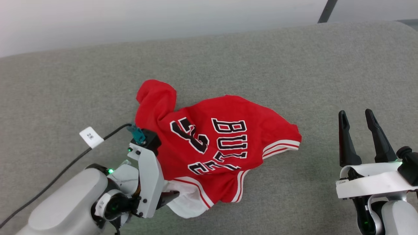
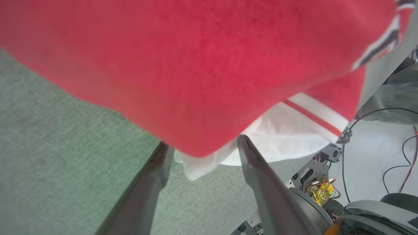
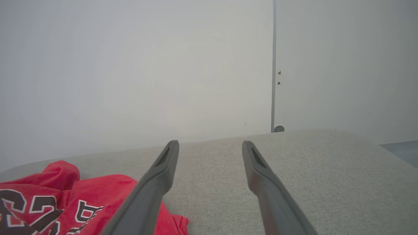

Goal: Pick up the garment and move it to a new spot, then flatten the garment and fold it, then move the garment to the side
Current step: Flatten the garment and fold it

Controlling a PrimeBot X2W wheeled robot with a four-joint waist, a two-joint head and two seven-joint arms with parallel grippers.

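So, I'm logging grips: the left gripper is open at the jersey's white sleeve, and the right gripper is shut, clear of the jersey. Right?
No: the right gripper is open, jaws apart, clear of the jersey; the right wrist view shows it. The left gripper is open at the white sleeve.

left forearm [image 1: 65, 199]: pale grey, smooth rounded shell, with a small green light at its end.
left wrist plate [image 1: 148, 182]: white, flat and angular, with dark screws, green lights and a black block on top.
cable [image 1: 62, 169]: black and thin, ending in a teal plug [image 1: 136, 132]; it carries a white tag [image 1: 91, 137] with small dark print.
left gripper [image 2: 202, 142]: two long dark grey fingers [image 2: 261, 176], tapering to narrow tips.
right gripper [image 1: 355, 112]: two black, pointed fingers [image 1: 346, 143]; the right wrist view shows a recessed slot near each tip.
right wrist bracket [image 1: 369, 181]: white, with a black knob [image 1: 406, 153] beside it and a green glow.
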